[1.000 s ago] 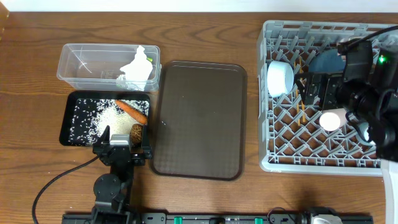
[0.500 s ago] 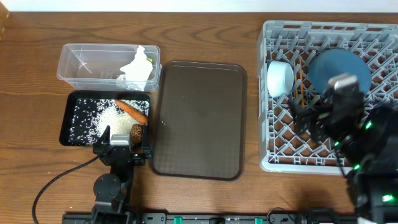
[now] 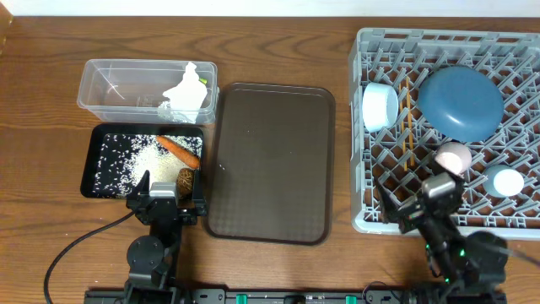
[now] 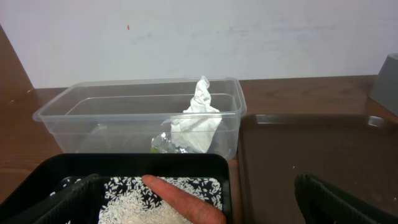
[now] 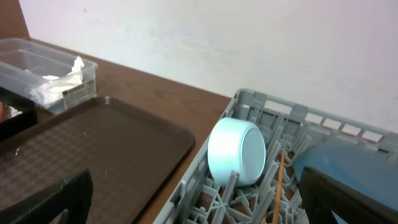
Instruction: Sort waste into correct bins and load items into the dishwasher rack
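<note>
From the left gripper [image 3: 169, 187] the carrot [image 4: 186, 200] is cut off by the bottom of its wrist view, and the brown lump [image 3: 186, 179] shows only from overhead. Something silver, probably foil [image 4: 163, 143], is blurred behind the wall of the tub [image 4: 93, 118], under the crumpled paper [image 4: 198, 121]. In the right wrist view the plate [image 5: 348, 165] is cropped by the frame edge and by a finger, and neither cup appears.

The carrot lies slantwise in the black tray [image 3: 89, 160] on the rice [image 3: 126, 160], its near end towards the left gripper. The tub stands just beyond that tray, and the brown tray [image 3: 270, 160] is to the gripper's right.

Straight ahead of the right gripper [image 5: 196, 186] the bowl [image 5: 237, 152] stands on edge in the rack [image 3: 363, 215]. The chopsticks [image 3: 407, 118] are just to the bowl's right, their length running away from the gripper. The plate leans further right. The pink cup [image 3: 453, 158] sits just behind the wrist, the light-blue cup [image 3: 506, 181] beside it.

Both grippers are spread wide with nothing between the fingers.

A second ago the right arm hung over the rack's right half, hiding the plate and the light-blue cup. It has since drawn back to the near rim, and both now show, as does the pink cup. The left gripper and the waste have not moved.
</note>
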Motion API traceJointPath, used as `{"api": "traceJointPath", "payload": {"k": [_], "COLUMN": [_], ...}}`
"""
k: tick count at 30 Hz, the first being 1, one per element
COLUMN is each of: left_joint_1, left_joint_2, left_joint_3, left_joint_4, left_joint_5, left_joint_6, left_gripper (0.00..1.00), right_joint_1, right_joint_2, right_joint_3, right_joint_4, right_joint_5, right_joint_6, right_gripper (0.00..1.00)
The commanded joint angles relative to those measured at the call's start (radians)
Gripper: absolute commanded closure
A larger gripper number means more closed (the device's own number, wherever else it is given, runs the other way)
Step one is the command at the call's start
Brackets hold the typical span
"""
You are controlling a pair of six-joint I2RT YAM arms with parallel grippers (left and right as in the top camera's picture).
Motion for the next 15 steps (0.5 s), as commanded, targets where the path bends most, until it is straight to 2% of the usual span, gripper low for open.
{"api": "traceJointPath", "payload": {"k": [1, 4, 15], "left_joint_1": [0.005, 0.005, 0.005], "left_joint_2": [-0.005, -0.005, -0.005], "left_joint_3": [-0.023, -0.023, -0.023], "left_joint_4": [-0.033, -0.033, -0.033], "left_joint_5": [-0.009, -0.008, -0.009], "left_joint_6": [-0.005, -0.005, -0.005], "left_gripper": [0.02, 0.02, 0.02], "right_joint_1": [0.008, 0.008, 0.008], "right_joint_2": [-0.097, -0.175, -0.172], "right_joint_3": [-0.065, -0.114, -0.289], "right_joint_4": [0.011, 0.010, 0.227], "right_joint_5": [-0.013, -0.013, -0.035], "right_joint_6": [0.013, 0.013, 0.013], "right_gripper": [0.01, 0.01, 0.01]}}
